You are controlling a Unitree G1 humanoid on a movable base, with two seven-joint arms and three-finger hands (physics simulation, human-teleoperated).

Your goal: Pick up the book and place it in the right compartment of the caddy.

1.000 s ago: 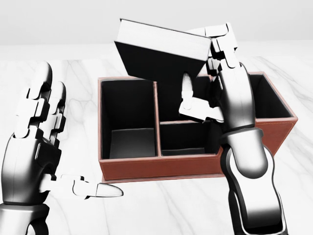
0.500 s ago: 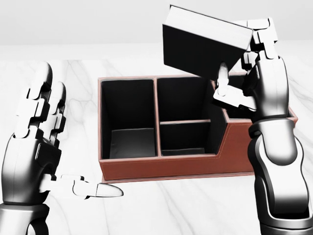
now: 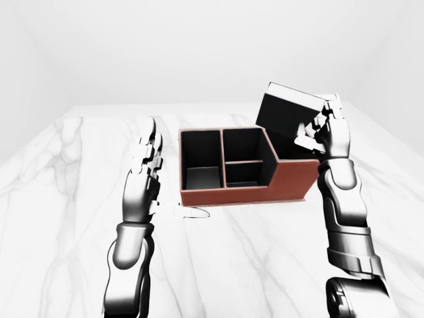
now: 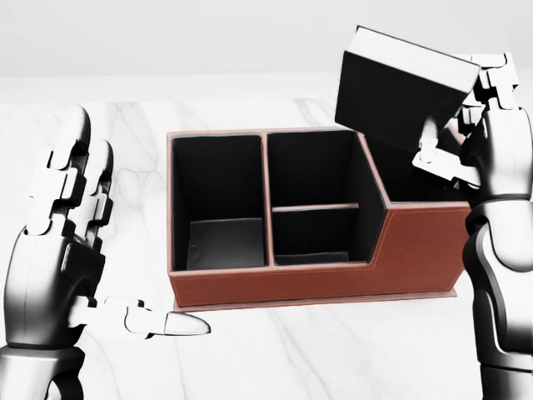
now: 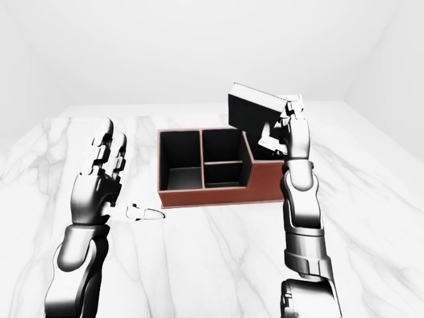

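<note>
Right hand (image 4: 487,125) grips the tilted book (image 4: 400,87) at upper right of the head view, apparently above the caddy's (image 4: 316,275) right compartment. Left hand (image 4: 62,225), lower left, is spread open, holding nothing.

The caddy (image 4: 333,275) stands on the desk (image 4: 291,350) near the middle of the head view. Its left compartment sits at nine o'clock, two smaller ones stacked in the middle, and the taller right compartment at three o'clock. The book (image 4: 400,87) hangs tilted above that right compartment, at about one o'clock, held in the right hand (image 4: 487,150). The left hand (image 4: 71,250) is at eight o'clock, left of the caddy and apart from it.
</note>
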